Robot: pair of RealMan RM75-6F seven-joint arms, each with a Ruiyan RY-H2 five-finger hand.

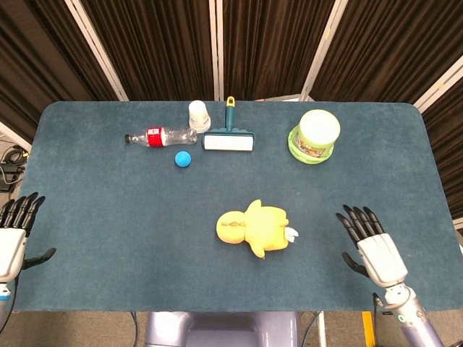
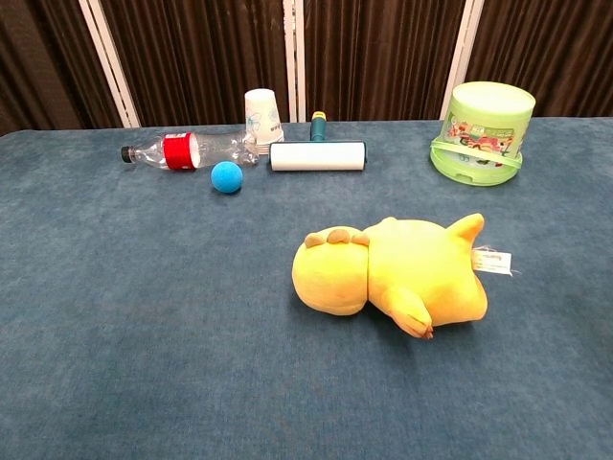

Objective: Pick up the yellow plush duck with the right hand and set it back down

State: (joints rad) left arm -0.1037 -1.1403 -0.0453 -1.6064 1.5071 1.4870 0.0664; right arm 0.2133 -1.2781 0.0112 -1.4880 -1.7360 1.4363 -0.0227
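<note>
Along the far side of the blue bench [image 1: 87, 217] lie a clear plastic bottle [image 1: 160, 136] with a red label, on its side, a white paper cup [image 1: 199, 114] just beside its end, a small blue ball [image 1: 184, 159] in front of them, a lint roller [image 1: 228, 137] with a teal handle, and further right a lime-green lidded tub [image 1: 314, 136] with a cartoon print whose writing is too small to read. Nothing stands between the yellow plush duck [image 1: 254, 227] and the right hand [image 1: 372, 249], which hovers over the near right part of the bench, fingers spread and holding nothing. The duck lies flat near the bench's middle, long axis left to right, head toward the left, a white tag [image 2: 490, 260] at its tail end. At the near left edge, the left hand [image 1: 14, 238] is likewise spread and empty.
</note>
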